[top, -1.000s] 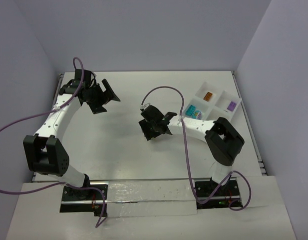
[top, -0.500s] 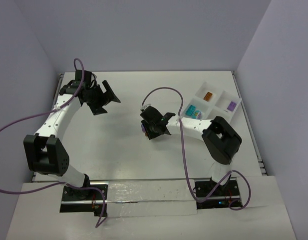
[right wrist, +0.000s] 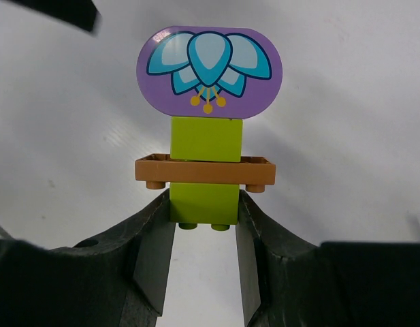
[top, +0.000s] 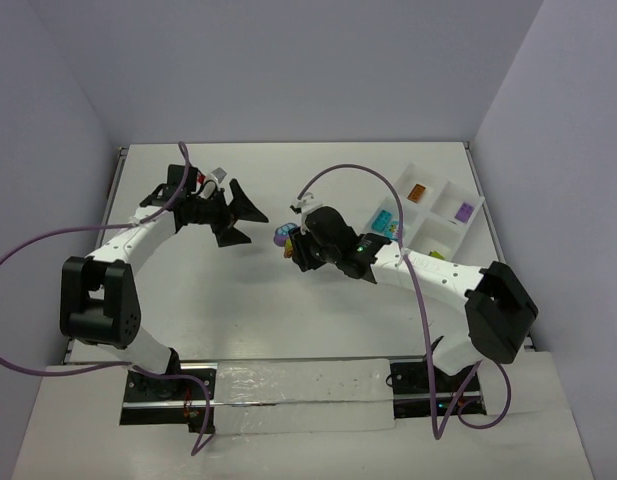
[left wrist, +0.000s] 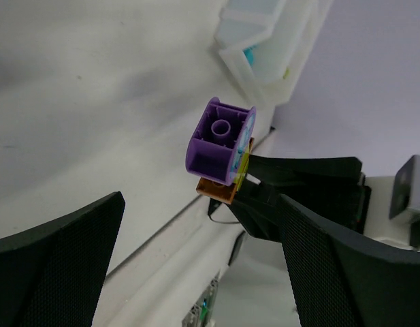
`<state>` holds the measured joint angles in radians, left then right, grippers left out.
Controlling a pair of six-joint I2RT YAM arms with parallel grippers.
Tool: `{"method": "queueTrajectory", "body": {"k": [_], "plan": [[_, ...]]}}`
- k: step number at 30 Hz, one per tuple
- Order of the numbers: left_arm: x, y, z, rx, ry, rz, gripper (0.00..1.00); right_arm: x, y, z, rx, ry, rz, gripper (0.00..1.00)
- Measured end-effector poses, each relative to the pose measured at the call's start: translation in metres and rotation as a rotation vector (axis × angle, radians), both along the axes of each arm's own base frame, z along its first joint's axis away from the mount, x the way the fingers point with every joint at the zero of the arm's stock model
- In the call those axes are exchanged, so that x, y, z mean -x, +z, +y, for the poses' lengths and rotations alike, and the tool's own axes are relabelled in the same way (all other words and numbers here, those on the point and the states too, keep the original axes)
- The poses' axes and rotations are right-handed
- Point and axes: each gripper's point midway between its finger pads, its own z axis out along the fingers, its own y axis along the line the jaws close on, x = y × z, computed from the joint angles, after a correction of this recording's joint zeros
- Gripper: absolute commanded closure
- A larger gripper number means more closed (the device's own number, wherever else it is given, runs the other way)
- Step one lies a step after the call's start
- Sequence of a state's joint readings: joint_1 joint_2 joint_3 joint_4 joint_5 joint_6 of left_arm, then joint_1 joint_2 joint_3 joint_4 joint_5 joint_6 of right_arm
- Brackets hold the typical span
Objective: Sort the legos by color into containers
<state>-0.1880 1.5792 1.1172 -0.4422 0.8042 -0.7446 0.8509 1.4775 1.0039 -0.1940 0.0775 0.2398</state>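
Observation:
My right gripper (top: 294, 246) is shut on a stacked lego clump (top: 282, 237) and holds it above the table's middle. In the right wrist view my right gripper (right wrist: 204, 228) pinches the bottom lime green brick (right wrist: 204, 203). Above it sit an orange plate (right wrist: 205, 170), a second lime brick (right wrist: 206, 139) and a purple oval tile with a cyan flower (right wrist: 210, 71). My left gripper (top: 253, 225) is open and empty, just left of the clump and facing it. In the left wrist view the clump (left wrist: 220, 142) hangs between my left gripper's (left wrist: 203, 255) wide-spread fingers, untouched.
The white divided tray (top: 440, 232) stands at the back right, with an orange brick (top: 417, 193), a purple brick (top: 465, 211) and cyan bricks (top: 385, 220) in separate compartments. It also shows in the left wrist view (left wrist: 264, 48). Purple cables loop over both arms.
My right gripper shut on the clump and lifted it. My left gripper swung right and now faces the clump from close by.

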Motion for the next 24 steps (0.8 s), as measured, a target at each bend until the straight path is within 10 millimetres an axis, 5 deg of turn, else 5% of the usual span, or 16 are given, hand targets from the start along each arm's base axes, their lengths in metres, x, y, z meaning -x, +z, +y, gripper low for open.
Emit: {"method": "queueTrajectory", "body": {"k": [11, 17, 24], "plan": [[0.01, 0.018, -0.032, 0.182, -0.153, -0.053, 0.11, 0.0, 0.016, 0.011, -0.066, 0.033, -0.025, 1.0], [0.016, 0.006, -0.043, 0.191, -0.193, -0.011, 0.15, 0.0, 0.022, 0.01, -0.077, 0.032, -0.035, 1.0], [0.016, 0.003, -0.046, 0.196, -0.192, 0.003, 0.4, 0.001, 0.031, 0.009, -0.094, 0.033, -0.051, 1.0]]}}
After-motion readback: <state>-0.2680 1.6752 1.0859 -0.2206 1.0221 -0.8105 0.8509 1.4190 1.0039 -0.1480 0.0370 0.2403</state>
